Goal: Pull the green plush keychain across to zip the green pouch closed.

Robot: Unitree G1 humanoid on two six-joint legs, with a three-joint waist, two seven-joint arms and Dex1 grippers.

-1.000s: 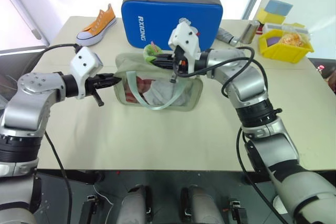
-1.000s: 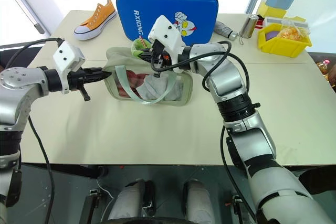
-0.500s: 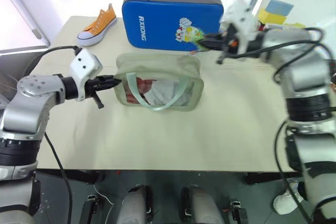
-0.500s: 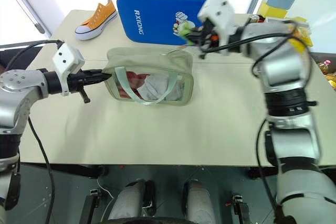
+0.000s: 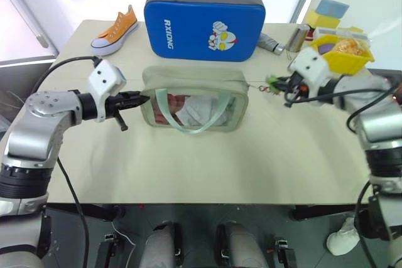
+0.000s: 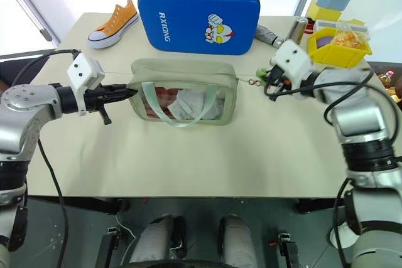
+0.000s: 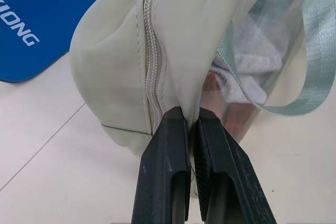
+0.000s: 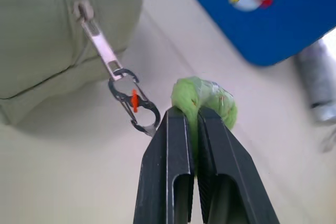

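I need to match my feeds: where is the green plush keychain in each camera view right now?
Left eye view: green plush keychain between the green pouch's end and the right end effector.
Right eye view: keychain, same spot, right of the pouch.
Left wrist view: not in it.
Right wrist view: keychain pinched above the fingertips, beside the metal clip.
Shared landmark: blue padded case.

Bright, even daylight comes from the windows behind the table [image 5: 188, 161], which are blown out white. Shadows are soft. The blue case [image 5: 204, 24] carries a mild sheen. In the right wrist view the background is blurred.
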